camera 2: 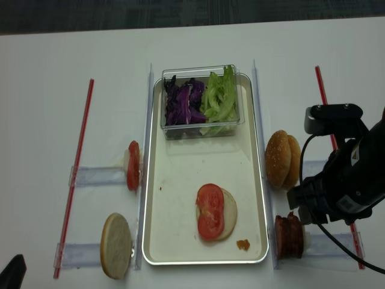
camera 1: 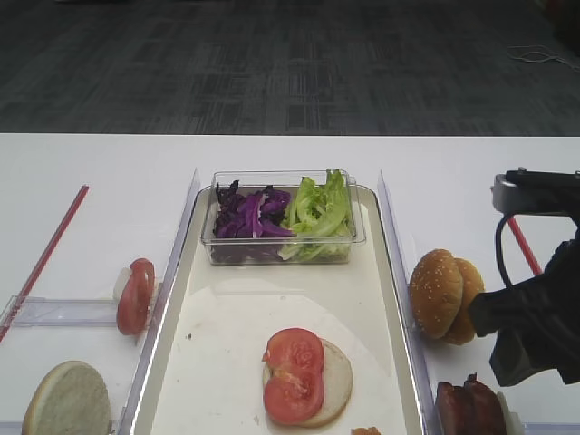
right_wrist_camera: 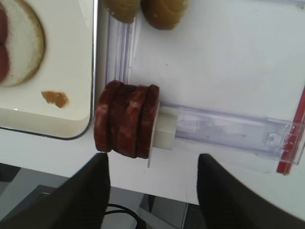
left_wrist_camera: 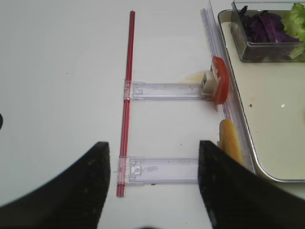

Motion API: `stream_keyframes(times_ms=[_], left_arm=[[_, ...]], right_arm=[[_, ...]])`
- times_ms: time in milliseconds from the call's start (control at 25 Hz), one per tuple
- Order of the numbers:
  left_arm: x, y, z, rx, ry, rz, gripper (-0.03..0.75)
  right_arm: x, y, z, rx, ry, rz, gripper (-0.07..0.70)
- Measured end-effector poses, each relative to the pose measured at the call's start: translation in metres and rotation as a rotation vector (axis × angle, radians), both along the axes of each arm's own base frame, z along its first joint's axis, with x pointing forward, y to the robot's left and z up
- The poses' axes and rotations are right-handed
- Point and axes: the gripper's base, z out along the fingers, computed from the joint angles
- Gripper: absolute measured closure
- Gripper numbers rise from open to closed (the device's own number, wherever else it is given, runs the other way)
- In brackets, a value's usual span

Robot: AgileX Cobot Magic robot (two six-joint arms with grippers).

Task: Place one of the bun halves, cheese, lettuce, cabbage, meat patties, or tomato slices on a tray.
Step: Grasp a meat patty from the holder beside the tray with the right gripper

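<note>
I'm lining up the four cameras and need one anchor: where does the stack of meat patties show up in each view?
Exterior high: meat patties, bottom right corner, right of the tray.
Right wrist: meat patties, centre-left, on edge against a clear rack.
Left wrist: not in view.
Realsense: meat patties, lower right, just outside the tray's right rim.
Shared landmark: the tray's right rim.

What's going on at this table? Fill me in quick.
A two-armed robot is building a burger. On the tray a bun half already carries two tomato slices. The right gripper hangs open just short of the upright stack of meat patties in the rack beside the tray, touching nothing. The left gripper is open and empty over the racks on the other side. Lettuce and cabbage sit in a clear box.
</note>
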Motion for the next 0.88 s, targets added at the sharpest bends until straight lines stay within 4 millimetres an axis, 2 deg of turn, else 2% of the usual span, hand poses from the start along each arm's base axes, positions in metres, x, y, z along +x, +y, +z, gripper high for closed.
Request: stream_keyframes(times_ms=[200, 440, 880], left_arm=[[0.000, 0.000, 0.000, 0.000, 0.000, 0.000, 0.295], [0.000, 0.000, 0.000, 0.000, 0.000, 0.000, 0.295], [0.000, 0.000, 0.000, 0.000, 0.000, 0.000, 0.295]], right_arm=[[-0.002, 0.008, 0.000, 0.011, -0.016, 0.008, 0.213], [-0.004, 0.016, 0.001, 0.030, -0.024, 0.014, 0.248], [-0.006, 0.038, -0.017, 0.010, 0.046, 0.076, 0.251]])
